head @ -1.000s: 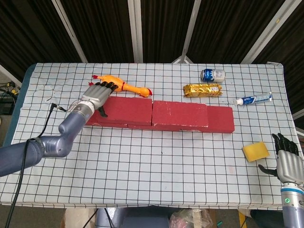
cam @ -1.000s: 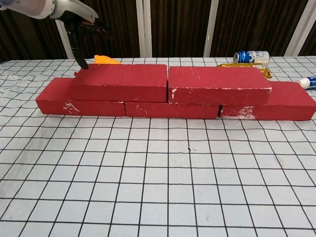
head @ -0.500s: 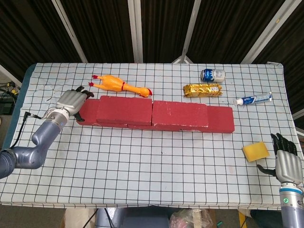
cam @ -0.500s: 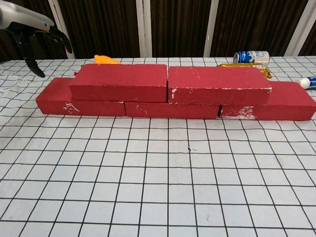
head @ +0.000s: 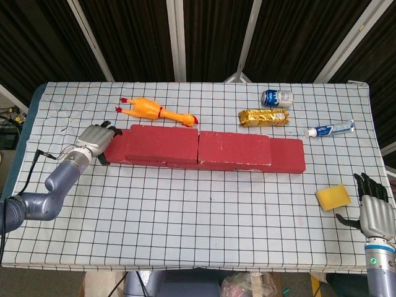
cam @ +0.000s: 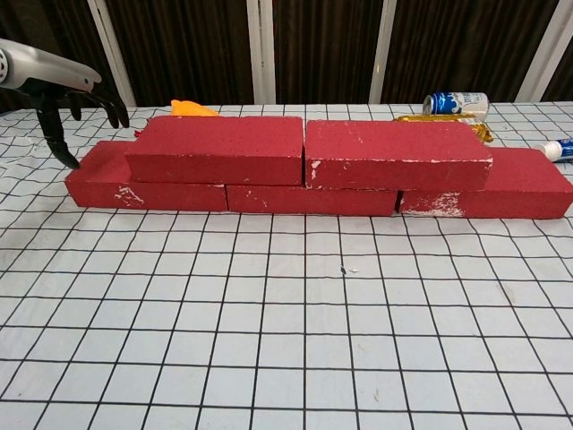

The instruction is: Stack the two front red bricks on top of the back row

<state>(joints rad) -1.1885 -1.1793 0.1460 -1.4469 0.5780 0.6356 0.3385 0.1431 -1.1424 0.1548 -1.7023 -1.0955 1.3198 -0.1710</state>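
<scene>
Two red bricks lie side by side on a lower row of red bricks: the upper left brick [head: 162,143] [cam: 218,148] and the upper right brick [head: 234,148] [cam: 397,153]. The lower row [cam: 148,192] sticks out at both ends. My left hand [head: 97,139] [cam: 64,94] hovers at the row's left end, fingers spread and holding nothing, its fingertips [cam: 70,161] close to the lower left brick. My right hand [head: 374,210] rests open near the table's front right corner, far from the bricks.
A rubber chicken [head: 156,111] lies behind the bricks. A can [head: 276,98], a gold packet [head: 264,117] and a toothpaste tube [head: 330,129] sit at the back right. A yellow sponge [head: 333,197] lies near my right hand.
My left hand left the top of the upper left brick, swung out to the left, then settled at the left end of the lower row. The bricks and right hand stayed still.
</scene>
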